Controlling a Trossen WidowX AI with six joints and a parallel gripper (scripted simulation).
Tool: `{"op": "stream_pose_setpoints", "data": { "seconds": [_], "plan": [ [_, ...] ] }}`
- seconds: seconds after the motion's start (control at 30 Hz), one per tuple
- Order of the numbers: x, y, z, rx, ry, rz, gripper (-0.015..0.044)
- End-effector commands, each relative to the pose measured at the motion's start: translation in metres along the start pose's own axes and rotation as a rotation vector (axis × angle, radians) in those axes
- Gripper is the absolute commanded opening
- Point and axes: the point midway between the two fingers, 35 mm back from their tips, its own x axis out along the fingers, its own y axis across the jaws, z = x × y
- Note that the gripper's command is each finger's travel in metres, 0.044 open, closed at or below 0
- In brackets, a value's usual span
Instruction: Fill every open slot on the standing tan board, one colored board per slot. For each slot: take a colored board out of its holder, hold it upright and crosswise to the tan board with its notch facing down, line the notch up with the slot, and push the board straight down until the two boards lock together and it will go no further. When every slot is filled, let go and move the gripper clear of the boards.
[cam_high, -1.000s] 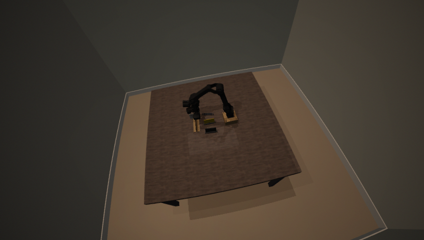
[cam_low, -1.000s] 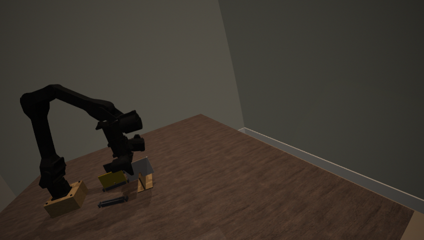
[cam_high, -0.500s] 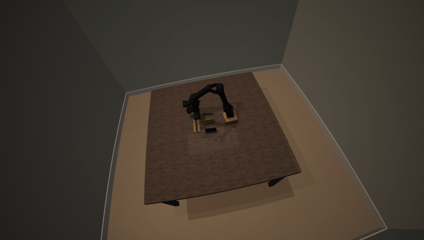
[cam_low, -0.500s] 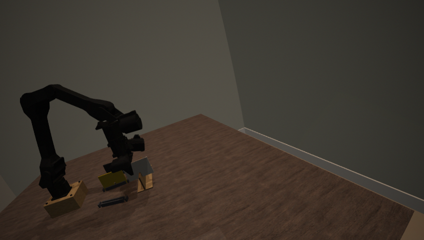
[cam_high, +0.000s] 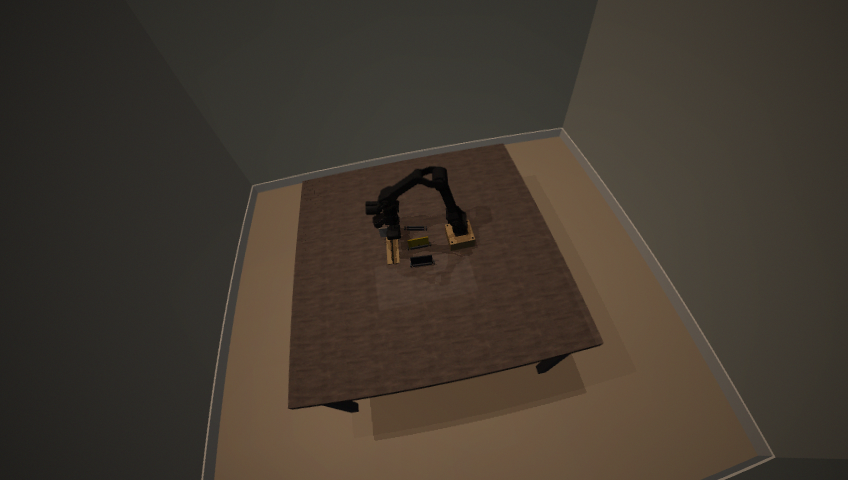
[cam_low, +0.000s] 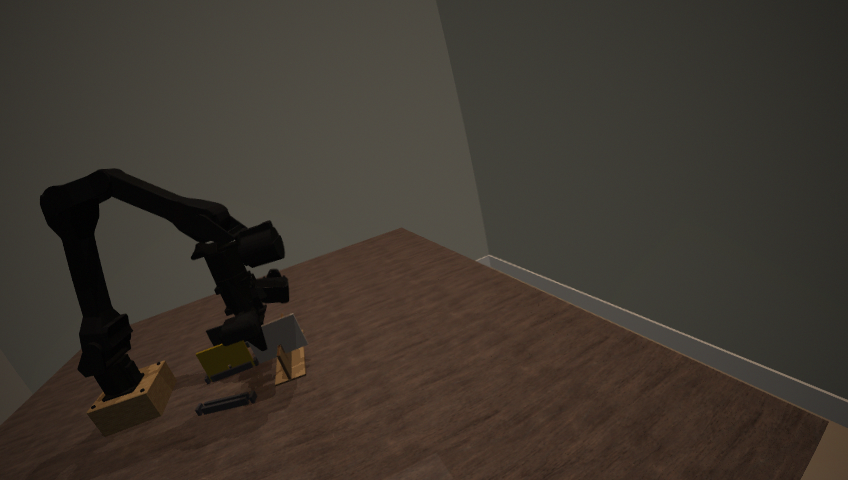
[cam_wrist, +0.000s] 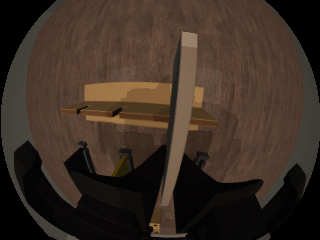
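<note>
Above one end of the tan board, the tool grips a pale grey board upright and crosswise, presumably so its notch can meet a slot; the yellow board waits standing in its holder.

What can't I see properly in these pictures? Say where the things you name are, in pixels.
- Pale board's (cam_low: 284, 334) (cam_wrist: 183, 100) notch: not visible in any view.
- Pincer's (cam_wrist: 169, 192) fingertips: too small from above; turned away in the exterior view.
- Slot under the pale board: covered by it in the wrist view.
</note>
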Motion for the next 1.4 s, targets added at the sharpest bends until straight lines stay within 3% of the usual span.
{"op": "stream_pose_setpoints", "data": {
  "seconds": [0.0, 1.37],
  "plan": [
    [0.0011, -0.0002, -0.0016, 0.01, 0.003, 0.0, 0.0],
    [0.0062, -0.0007, -0.0006, -0.006, 0.003, 0.0, 0.0]
  ]
}}
